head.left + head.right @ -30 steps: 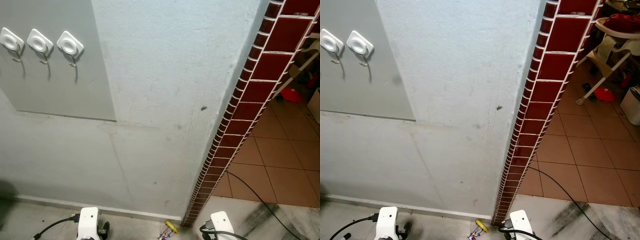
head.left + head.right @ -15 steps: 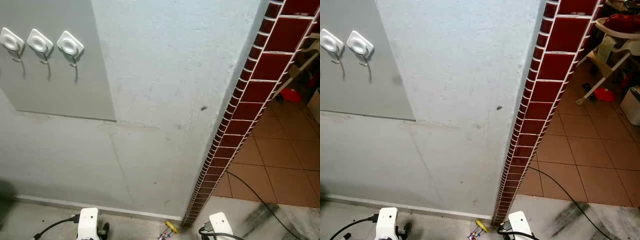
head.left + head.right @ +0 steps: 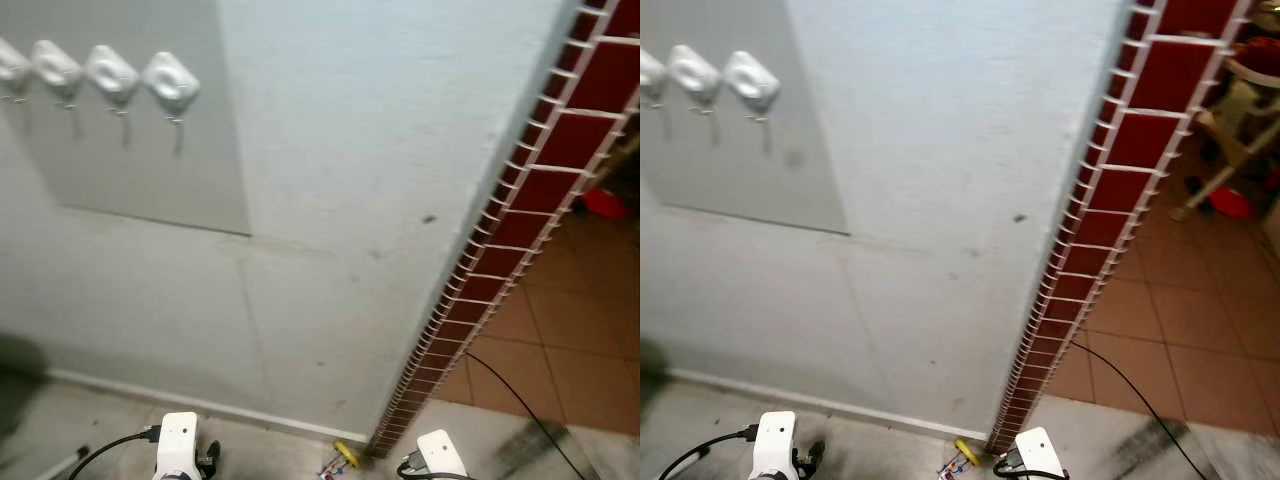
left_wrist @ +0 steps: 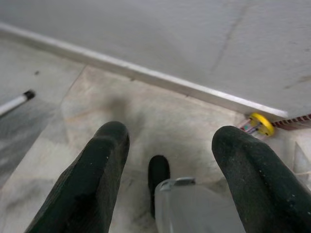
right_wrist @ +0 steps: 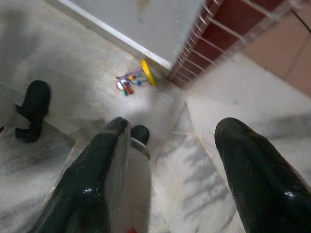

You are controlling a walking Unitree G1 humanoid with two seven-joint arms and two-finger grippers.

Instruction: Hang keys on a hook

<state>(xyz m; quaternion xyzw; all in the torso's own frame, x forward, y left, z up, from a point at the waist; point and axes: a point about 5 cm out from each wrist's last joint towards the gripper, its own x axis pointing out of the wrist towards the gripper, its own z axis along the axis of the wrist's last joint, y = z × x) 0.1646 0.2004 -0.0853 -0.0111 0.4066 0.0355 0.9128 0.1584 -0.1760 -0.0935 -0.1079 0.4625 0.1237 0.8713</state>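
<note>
Your keys (image 5: pixel 133 80) are lying on the floor (image 5: pixel 73 73) by the foot of the red tile corner (image 3: pixel 480 290), ahead of your right gripper (image 5: pixel 170 170), not touching it. Both it and your left gripper (image 4: pixel 170 179) are hanging spread wide, gripping nothing. The hooks (image 3: pixel 170 85) are sitting high on the wall, well apart from the keys.

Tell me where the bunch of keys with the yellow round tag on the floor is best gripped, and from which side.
Probably by the yellow round tag of the keys, coming straight down from above. The bunch lies on the marble floor, tight against the wall's skirting and the red-tiled corner, so a sideways approach looks blocked. The tag seems the bulkiest part. Both the right gripper and left gripper are open.
</note>
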